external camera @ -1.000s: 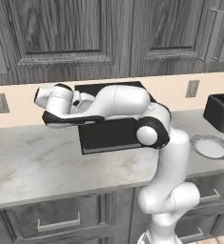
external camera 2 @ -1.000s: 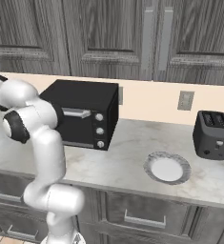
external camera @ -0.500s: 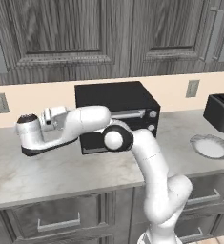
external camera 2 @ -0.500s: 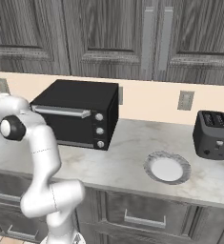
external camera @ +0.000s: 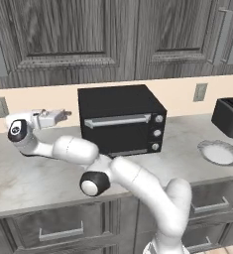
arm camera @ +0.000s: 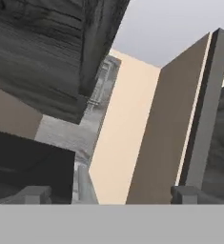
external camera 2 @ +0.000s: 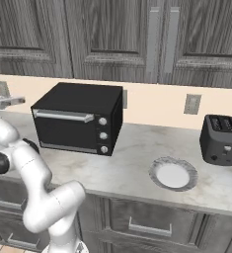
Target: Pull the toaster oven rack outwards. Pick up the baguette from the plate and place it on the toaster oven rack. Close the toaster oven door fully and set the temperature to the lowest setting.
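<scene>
Marble counter w/ toaster oven [external camera: 120, 119] door closed; gripper [external camera: 63, 115] spread, empty, left of it.

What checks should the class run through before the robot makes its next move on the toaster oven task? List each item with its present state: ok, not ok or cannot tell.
1. Toaster oven door open for reaching the rack: not ok, it stands shut with the silver handle at the top.
2. Gripper open and empty: ok, jaws apart, nothing between them.
3. Gripper lined up with the handle: not ok, it is out to the left of the toaster oven.
4. Baguette on the plate: not ok, the plate looks bare.
5. Rack position: cannot tell, hidden behind the door.
</scene>
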